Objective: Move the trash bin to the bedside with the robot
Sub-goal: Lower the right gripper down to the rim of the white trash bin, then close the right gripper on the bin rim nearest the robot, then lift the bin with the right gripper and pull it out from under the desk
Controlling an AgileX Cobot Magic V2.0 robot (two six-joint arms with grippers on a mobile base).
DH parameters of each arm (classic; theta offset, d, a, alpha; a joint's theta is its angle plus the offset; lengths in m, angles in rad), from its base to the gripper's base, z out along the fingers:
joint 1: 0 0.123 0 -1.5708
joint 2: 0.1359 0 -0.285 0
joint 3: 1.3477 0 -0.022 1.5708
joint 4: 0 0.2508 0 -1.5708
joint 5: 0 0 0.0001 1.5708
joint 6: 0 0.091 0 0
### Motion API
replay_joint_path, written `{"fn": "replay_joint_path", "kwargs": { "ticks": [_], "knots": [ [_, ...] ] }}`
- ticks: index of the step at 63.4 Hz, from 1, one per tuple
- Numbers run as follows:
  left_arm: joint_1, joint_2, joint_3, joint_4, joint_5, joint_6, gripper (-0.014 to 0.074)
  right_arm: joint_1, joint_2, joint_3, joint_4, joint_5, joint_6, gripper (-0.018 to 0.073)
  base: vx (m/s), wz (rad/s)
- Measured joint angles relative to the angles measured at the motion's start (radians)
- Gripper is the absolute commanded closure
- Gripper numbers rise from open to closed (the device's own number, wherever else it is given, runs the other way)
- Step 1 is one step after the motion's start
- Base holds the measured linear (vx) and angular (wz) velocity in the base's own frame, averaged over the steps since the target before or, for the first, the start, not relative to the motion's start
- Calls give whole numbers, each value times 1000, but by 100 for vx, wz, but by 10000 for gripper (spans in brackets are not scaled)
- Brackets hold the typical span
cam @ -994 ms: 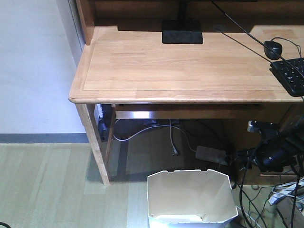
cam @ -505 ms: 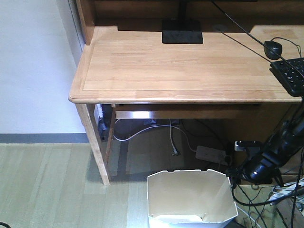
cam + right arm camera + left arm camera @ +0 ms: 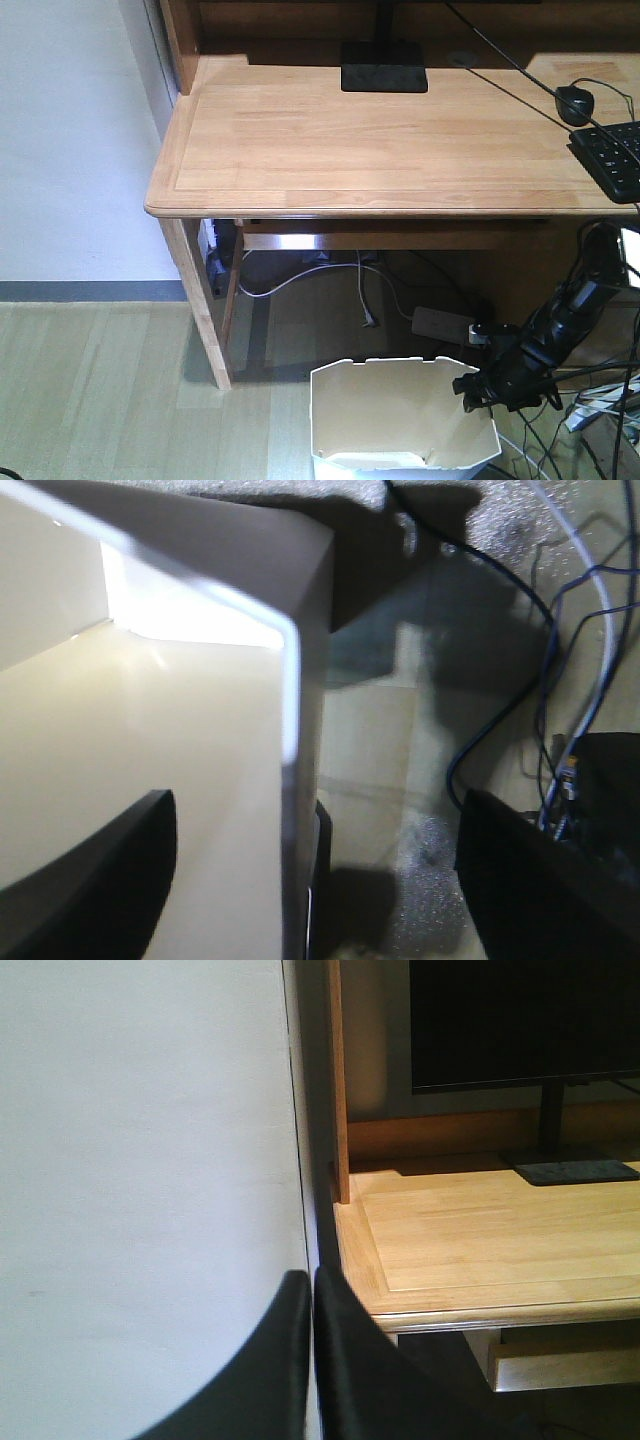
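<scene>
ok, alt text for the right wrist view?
The open right gripper straddles the thin white wall of the trash bin: one black finger over the cream inside, the other outside. Blue and white cables lie on the floor at right.

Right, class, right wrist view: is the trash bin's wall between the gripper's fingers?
Yes, the right gripper has one finger inside the trash bin wall and one outside.
</scene>
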Motion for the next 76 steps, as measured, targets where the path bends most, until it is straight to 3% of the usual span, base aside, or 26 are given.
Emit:
{"fn": "replay_joint_path", "kwargs": {
  "ticks": [12, 24, 29, 37, 60, 76],
  "knots": [
    [0, 0, 0, 0, 0, 0, 603, 0, 76, -90, -26, 59, 0, 83, 0, 0],
    [0, 0, 0, 0, 0, 0, 603, 0, 127, -143, -50, 86, 0, 199, 0, 0],
    [0, 0, 0, 0, 0, 0, 603, 0, 146, -162, -52, 102, 0, 297, 0, 0],
    [0, 0, 0, 0, 0, 0, 603, 1, 156, -180, -55, 146, 0, 569, 0, 0],
    [0, 0, 0, 0, 0, 0, 603, -2, 84, -126, -27, 115, -17, 568, 0, 0],
    [0, 0, 0, 0, 0, 0, 603, -3, -84, 38, 181, 51, -267, 564, 0, 0]
  ]
}}
